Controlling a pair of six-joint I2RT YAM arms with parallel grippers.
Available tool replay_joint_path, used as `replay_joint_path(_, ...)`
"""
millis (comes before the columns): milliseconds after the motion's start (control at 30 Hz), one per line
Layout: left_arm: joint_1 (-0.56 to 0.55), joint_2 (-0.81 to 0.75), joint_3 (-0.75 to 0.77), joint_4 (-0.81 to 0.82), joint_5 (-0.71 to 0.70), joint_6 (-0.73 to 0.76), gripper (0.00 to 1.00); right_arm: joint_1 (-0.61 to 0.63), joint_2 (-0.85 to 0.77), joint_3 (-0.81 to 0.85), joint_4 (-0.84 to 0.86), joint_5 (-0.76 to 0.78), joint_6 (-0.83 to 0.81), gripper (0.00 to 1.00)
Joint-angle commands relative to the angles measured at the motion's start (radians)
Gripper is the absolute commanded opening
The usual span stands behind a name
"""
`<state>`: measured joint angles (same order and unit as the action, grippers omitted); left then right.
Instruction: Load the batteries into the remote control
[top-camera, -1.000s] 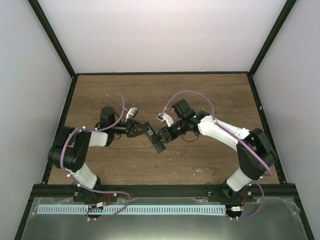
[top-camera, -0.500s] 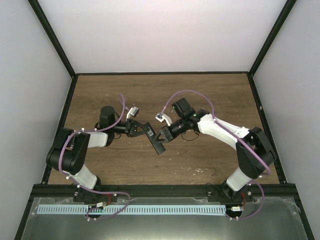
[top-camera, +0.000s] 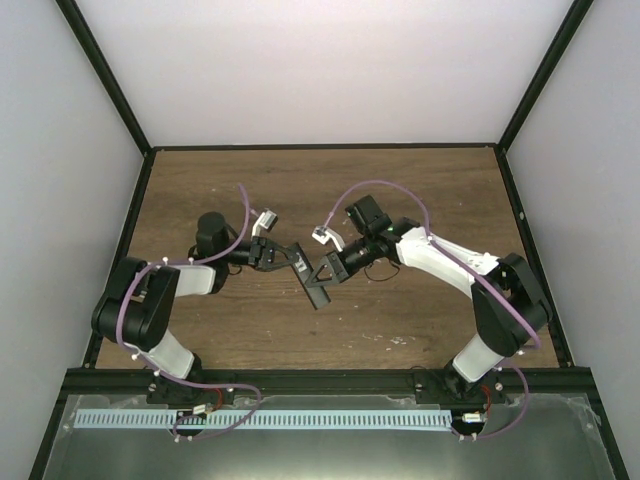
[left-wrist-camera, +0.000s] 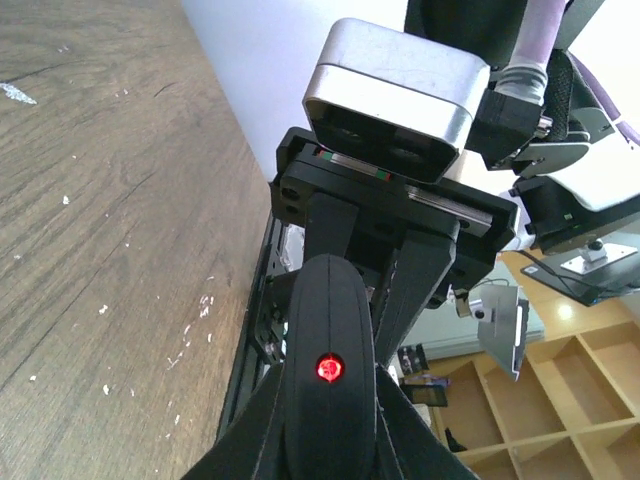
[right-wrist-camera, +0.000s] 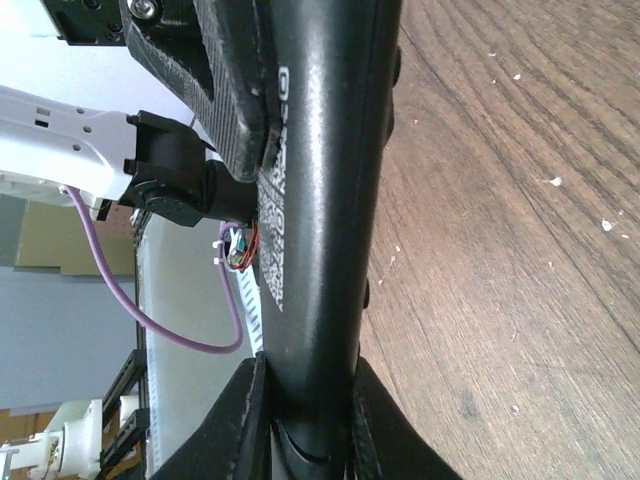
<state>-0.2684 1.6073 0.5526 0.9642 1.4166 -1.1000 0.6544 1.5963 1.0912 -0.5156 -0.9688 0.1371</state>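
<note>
The remote control (top-camera: 316, 291) is a slim black bar held above the table between the two arms. My left gripper (top-camera: 296, 262) is shut on one end; in the left wrist view that rounded end (left-wrist-camera: 330, 340) shows a glowing red light and fills the gripper (left-wrist-camera: 331, 445). My right gripper (top-camera: 324, 268) is shut on the bar's sides, and its fingers (right-wrist-camera: 236, 420) press against the remote control (right-wrist-camera: 320, 240) in the right wrist view. The batteries are out of view.
The brown wooden table (top-camera: 420, 190) lies beneath both arms, with black frame posts (top-camera: 108, 90) at its corners and pale walls around. A metal strip with a slotted white rail (top-camera: 300, 420) runs along the near edge behind the arm bases.
My right gripper's jaws have closed onto the remote control. The left gripper has held it throughout, and both grippers have shifted slightly with the bar.
</note>
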Motion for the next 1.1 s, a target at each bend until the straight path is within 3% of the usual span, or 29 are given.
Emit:
replay_joint_path(0,-0.011,-0.028,-0.011,0.079,-0.019,-0.044,0.02,0.01,0.012,0.045,0.015,-0.034,-0.023,0.08)
replay_joint_path(133,-0.012,-0.039,-0.018,0.075,-0.026,-0.034,0.17,0.01,0.019,0.056,0.017,-0.031,-0.025,0.06)
replay_joint_path(300,-0.012,-0.047,-0.028,0.06,-0.041,-0.012,0.57,0.01,0.026,0.064,0.01,-0.003,-0.026,0.03)
replay_joint_path(433,-0.012,-0.058,-0.029,0.003,-0.063,0.027,0.71,0.01,0.027,0.053,0.001,0.036,-0.028,0.02)
replay_joint_path(600,0.016,-0.09,-0.024,-0.25,-0.139,0.199,0.77,0.01,0.038,0.056,-0.055,0.197,-0.028,0.01)
replay_joint_path(800,0.188,-0.187,-0.027,-0.709,-0.401,0.421,0.78,0.01,0.061,0.098,-0.205,0.607,-0.004,0.01)
replay_joint_path(900,0.207,-0.239,0.012,-0.903,-0.497,0.536,0.78,0.01,0.078,0.125,-0.274,0.82,0.023,0.01)
replay_joint_path(1067,0.209,-0.265,0.055,-1.033,-0.557,0.601,0.78,0.011,0.151,0.186,-0.376,1.086,0.058,0.01)
